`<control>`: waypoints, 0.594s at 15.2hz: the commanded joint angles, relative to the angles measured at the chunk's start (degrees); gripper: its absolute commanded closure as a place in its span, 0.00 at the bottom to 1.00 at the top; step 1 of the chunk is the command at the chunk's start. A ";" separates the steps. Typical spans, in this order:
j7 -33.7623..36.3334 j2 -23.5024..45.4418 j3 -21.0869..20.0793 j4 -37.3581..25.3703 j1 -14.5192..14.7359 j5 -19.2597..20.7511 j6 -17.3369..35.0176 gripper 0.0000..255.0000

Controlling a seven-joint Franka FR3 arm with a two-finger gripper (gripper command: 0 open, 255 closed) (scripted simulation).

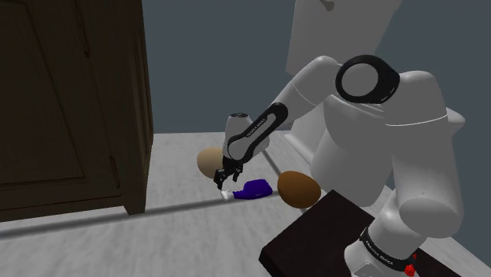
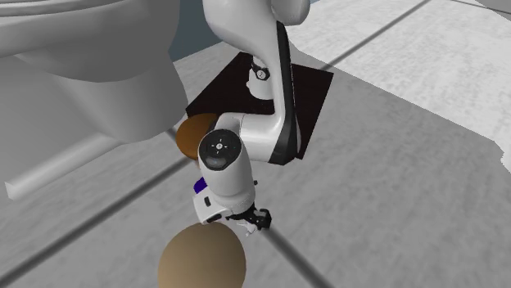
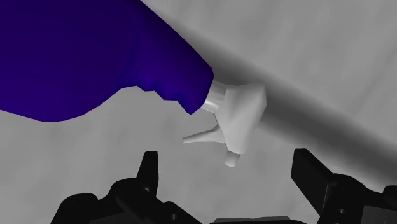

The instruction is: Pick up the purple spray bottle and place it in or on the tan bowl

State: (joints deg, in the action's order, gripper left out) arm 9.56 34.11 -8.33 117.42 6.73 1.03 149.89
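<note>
The purple spray bottle lies on its side on the grey floor, its white spray head towards the shoulder view's left. In the wrist view its purple body and white trigger head lie just beyond my gripper, whose fingers stand open and apart, touching nothing. My gripper hovers low over the spray head. The tan bowl sits just behind the gripper; in the second exterior view the tan bowl is below the gripper, and a strip of the purple bottle shows.
A darker brown bowl sits right of the bottle, near the black stand. A dark wooden cabinet rises at the shoulder view's left. A white toilet stands behind the bowls.
</note>
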 commanded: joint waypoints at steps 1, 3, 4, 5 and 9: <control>0.26 2.16 0.27 -1.02 0.42 0.30 1.18 0.00; 0.36 3.57 0.45 -1.44 0.64 0.45 2.17 0.00; 0.41 4.27 0.54 -1.67 0.75 0.52 2.65 0.00; 0.46 4.99 0.62 -1.91 0.86 0.59 3.13 0.00; 0.53 6.12 0.76 -2.31 1.03 0.70 3.86 0.00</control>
State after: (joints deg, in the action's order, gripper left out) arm 10.08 40.08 -7.58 115.18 7.73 1.71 153.65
